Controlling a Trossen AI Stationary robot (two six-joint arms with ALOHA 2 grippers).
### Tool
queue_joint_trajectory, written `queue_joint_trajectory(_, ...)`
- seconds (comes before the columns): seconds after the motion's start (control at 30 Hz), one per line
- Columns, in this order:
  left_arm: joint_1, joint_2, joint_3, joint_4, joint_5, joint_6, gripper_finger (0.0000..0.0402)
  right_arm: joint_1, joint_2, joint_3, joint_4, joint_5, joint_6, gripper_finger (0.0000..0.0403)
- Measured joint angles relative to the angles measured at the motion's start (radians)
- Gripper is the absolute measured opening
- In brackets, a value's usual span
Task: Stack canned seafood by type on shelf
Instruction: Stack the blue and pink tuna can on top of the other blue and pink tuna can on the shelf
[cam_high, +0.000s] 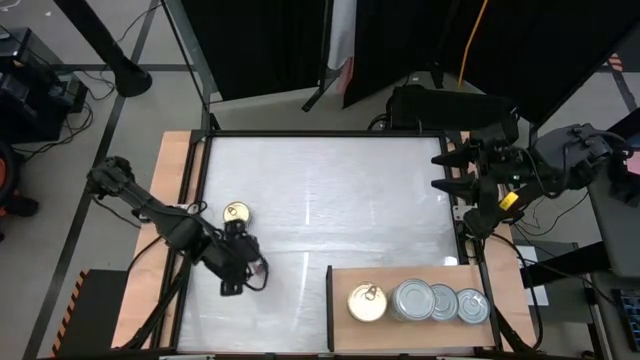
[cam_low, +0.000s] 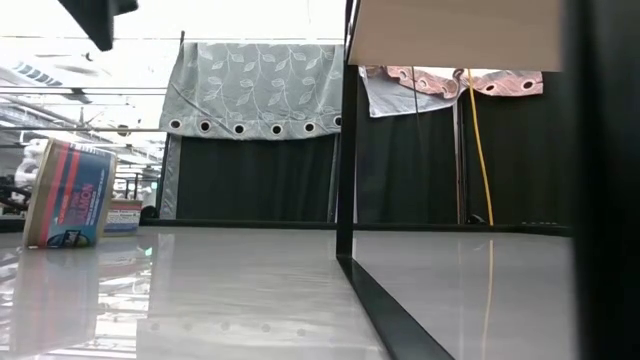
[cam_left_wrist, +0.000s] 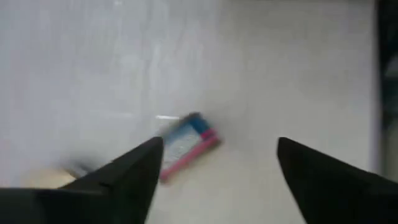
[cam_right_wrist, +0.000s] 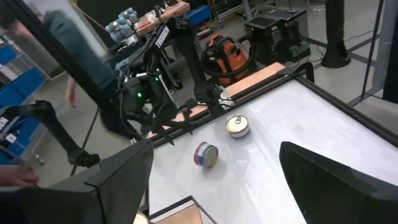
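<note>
Nearest you, at the table's front edge around five o'clock, your shelf (cam_high: 420, 320) carries four tins in a row: one gold pull-ring can (cam_high: 367, 303) at its left end, touching the first of three silver-topped cans (cam_high: 440, 303) to its right. Over at eight o'clock your left gripper (cam_high: 240, 262) hangs above the white tabletop (cam_high: 320, 200) with its jaws spread and nothing between them; just below it a red-and-blue labelled can (cam_left_wrist: 186, 142) lies tipped on its side, seen in the left wrist view between the dark fingers (cam_left_wrist: 134, 168) and nearer one of them. For this step, you likely want to centre the jaws over that can before lowering, square them across its round wall so it cannot roll, and close only once both pads flank it. Just beyond, toward nine o'clock, another gold-topped can (cam_high: 237, 212) sits upright beside the arm, close to the tipped one but apart from it. Farthest off, at two o'clock by the right rim, your right gripper (cam_high: 447, 172) waits with its jaws wide and empty, well apart from every tin.
</note>
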Motion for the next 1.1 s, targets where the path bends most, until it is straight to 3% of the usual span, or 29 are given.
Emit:
queue_joint_trajectory(0.07,0.02,0.018,-0.003,-0.02,0.0,0.186,0.0344,0.0,0.0,0.0,0.0,-0.001,0.022,0.034)
queue_joint_trajectory(0.17,0.068,0.034,-0.015,-0.061,0.051,0.316,0.0375,0.0,0.002,0.0,0.001,-0.014,0.051,0.034)
queue_joint_trajectory(0.27,0.109,0.051,-0.035,-0.059,0.127,0.445,0.0385,0.0,0.009,0.0,0.002,-0.035,0.069,0.034)
queue_joint_trajectory(0.5,0.155,0.084,-0.085,0.005,0.176,0.788,0.0386,0.0,0.039,0.0,0.003,-0.031,0.071,0.034)
queue_joint_trajectory(0.8,0.21,0.096,-0.23,0.13,0.197,0.984,0.0365,-0.001,0.084,0.0,0.006,-0.028,0.071,0.034)
queue_joint_trajectory(1.1,0.26,0.096,-0.311,0.181,0.232,0.982,0.0295,-0.04,0.098,0.0,0.037,-0.026,0.066,0.034)
